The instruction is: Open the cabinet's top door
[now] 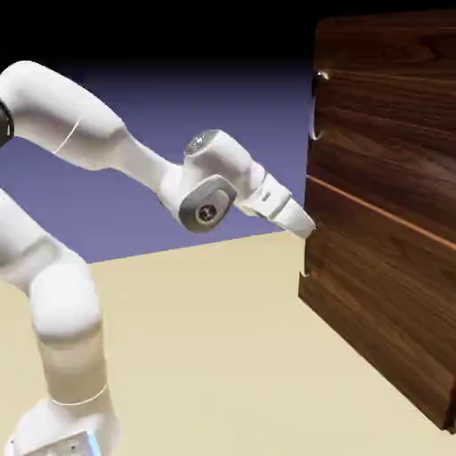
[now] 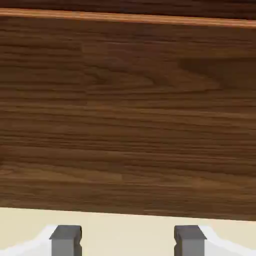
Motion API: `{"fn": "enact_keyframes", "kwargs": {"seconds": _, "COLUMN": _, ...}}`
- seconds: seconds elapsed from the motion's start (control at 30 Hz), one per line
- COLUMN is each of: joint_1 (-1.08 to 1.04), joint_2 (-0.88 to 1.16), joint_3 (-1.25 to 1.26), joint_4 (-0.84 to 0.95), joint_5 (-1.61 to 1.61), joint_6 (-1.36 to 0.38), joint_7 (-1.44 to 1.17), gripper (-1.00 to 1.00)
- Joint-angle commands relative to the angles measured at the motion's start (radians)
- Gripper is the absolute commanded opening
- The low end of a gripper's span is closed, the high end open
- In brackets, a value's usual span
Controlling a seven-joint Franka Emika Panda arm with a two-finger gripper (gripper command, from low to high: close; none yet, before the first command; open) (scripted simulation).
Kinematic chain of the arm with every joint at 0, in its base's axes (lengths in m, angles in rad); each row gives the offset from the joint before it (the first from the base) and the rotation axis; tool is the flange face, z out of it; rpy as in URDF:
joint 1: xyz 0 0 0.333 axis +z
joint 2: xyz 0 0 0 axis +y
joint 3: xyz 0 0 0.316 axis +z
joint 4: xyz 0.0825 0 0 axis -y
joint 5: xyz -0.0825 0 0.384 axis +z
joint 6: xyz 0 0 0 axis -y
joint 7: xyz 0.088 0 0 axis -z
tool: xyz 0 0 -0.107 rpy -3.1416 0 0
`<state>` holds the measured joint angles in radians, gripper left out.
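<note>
The cabinet (image 1: 383, 303) is a tall dark wood box at the exterior view's right. Its top door (image 1: 392, 98) carries a small curved silvery handle (image 1: 315, 107) at its left edge. A pale seam divides it from the lower panel (image 2: 130, 115), which fills most of the hand view. My gripper (image 1: 304, 223) points at the cabinet's front just below that seam, well under the top handle. In the hand view the gripper (image 2: 126, 240) is open, with two grey fingertips (image 2: 65, 240) apart and nothing between them.
The lower panel has its own small handle (image 1: 305, 270) at its left edge, just below my gripper. The beige table (image 1: 205, 338) stretches under the arm and shows as a strip (image 2: 125, 222) beneath the wood.
</note>
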<state>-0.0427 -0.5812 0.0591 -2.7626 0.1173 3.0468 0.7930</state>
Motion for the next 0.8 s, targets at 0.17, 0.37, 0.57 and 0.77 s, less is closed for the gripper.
{"fn": "enact_keyframes", "kwargs": {"seconds": 0.17, "joint_1": -0.122, "joint_2": -0.025, "joint_3": 0.131, "joint_4": 0.105, "joint_5": 0.261, "joint_6": 0.022, "joint_7": 0.116, "gripper": 0.0}}
{"fn": "enact_keyframes", "kwargs": {"seconds": 0.37, "joint_1": -0.243, "joint_2": -0.05, "joint_3": 0.263, "joint_4": 0.211, "joint_5": 0.522, "joint_6": 0.044, "joint_7": 0.231, "gripper": 0.0}}
{"fn": "enact_keyframes", "kwargs": {"seconds": 0.57, "joint_1": -0.365, "joint_2": -0.075, "joint_3": 0.394, "joint_4": 0.316, "joint_5": 0.783, "joint_6": 0.066, "joint_7": 0.347, "gripper": 0.0}}
{"fn": "enact_keyframes", "kwargs": {"seconds": 0.77, "joint_1": -0.486, "joint_2": -0.1, "joint_3": 0.526, "joint_4": 0.422, "joint_5": 1.044, "joint_6": 0.088, "joint_7": 0.463, "gripper": 0.0}}
